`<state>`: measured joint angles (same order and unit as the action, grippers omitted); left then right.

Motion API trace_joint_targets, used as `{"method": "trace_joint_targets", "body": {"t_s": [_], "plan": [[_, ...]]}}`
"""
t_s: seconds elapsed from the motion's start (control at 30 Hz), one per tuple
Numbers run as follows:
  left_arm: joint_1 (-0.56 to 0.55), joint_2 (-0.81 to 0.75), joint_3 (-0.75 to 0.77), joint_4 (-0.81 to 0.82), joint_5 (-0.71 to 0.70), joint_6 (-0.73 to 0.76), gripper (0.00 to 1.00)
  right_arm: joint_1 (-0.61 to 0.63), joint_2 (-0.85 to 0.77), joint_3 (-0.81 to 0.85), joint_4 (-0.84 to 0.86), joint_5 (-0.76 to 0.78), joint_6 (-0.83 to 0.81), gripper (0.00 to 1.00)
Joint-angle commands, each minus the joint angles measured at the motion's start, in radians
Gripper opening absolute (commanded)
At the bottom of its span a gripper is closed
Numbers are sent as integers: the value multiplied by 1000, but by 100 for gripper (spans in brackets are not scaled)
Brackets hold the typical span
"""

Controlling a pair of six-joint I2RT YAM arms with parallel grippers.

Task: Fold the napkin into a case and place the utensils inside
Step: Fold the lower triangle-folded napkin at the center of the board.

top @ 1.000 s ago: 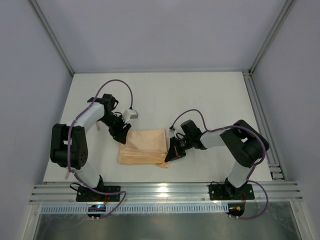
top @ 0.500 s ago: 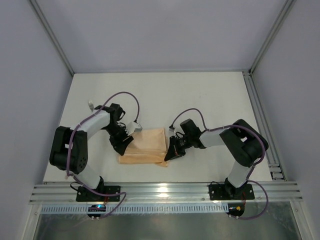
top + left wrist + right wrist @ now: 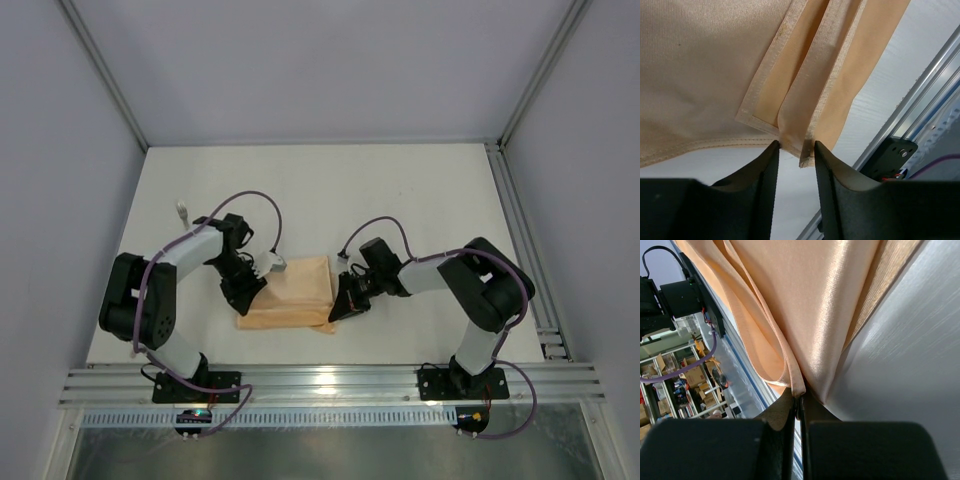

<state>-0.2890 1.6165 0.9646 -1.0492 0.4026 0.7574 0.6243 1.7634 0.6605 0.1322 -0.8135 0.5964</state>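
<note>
The peach napkin [image 3: 290,292] lies folded in layers on the white tabletop [image 3: 420,200], toward 6 o'clock from its middle in the top view. The left hand [image 3: 795,148] sits at the cloth's 9 o'clock edge, its fingers a little apart around a hemmed fold (bare tabletop shows in the gap). The right hand [image 3: 799,401], at the napkin's 4 o'clock corner, is closed tight, pinching a looped edge of the cloth.
</note>
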Motion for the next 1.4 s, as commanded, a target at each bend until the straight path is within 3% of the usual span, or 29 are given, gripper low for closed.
{"method": "trace_joint_targets", "body": {"t_s": [0.0,0.17,0.33,0.7,0.8,0.9,1.03,1.37], "plan": [[-9,-30,-7,11,8,-4,27,-5,7,25,-5,16,-12,3],[-7,-33,22,-34,21,3,0,-5,7,33,-40,8,-35,3],[45,-33,89,-52,61,-4,0,-3,-15,85,-224,16,-162,3],[62,40,88,98,-8,-92,0,-5,-7,146,-275,10,-214,3],[62,74,71,150,-48,-98,0,-5,-15,162,-276,-6,-228,29],[62,83,57,184,-62,-95,0,-3,-54,175,-287,4,-242,45],[60,66,42,184,-44,-73,0,-3,-119,198,-327,56,-277,51],[60,46,5,198,-34,-76,0,0,-232,222,-473,316,-290,51]]}}
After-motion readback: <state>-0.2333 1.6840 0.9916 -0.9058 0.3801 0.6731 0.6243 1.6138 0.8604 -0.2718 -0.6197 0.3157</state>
